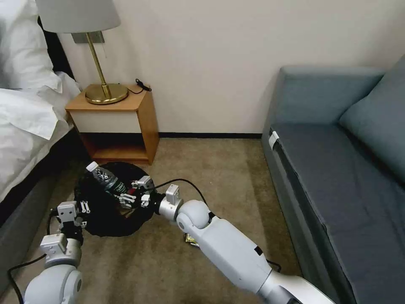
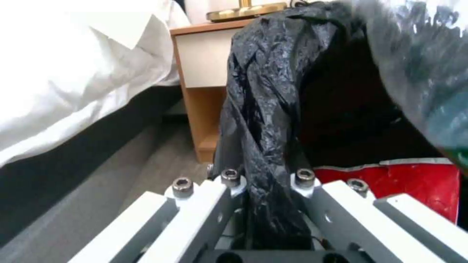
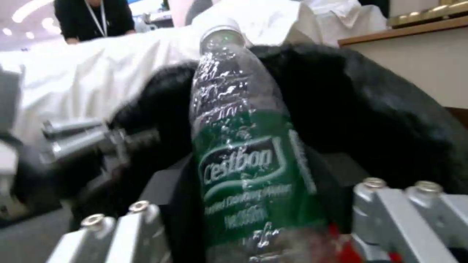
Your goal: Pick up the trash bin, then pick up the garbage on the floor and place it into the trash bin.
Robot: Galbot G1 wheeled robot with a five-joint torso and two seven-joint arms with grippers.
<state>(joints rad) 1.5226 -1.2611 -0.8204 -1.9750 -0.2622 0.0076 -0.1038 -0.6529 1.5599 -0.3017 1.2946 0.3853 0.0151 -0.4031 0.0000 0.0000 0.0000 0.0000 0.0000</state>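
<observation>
While my left gripper (image 2: 265,204) pinches the bin (image 1: 112,198) bag rim beside the nightstand (image 1: 120,122) | right gripper (image 1: 128,197) releases the bottle (image 1: 105,179) over the bin mouth | wrapper (image 1: 192,240), seemingly, on carpet under my right arm

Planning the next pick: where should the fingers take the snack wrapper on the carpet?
Probably straight down, pinching the snack wrapper by its exposed edge: it lies flat, half under the right forearm. Right gripper is releasing the bottle; left gripper holds the trash bin rim.
</observation>
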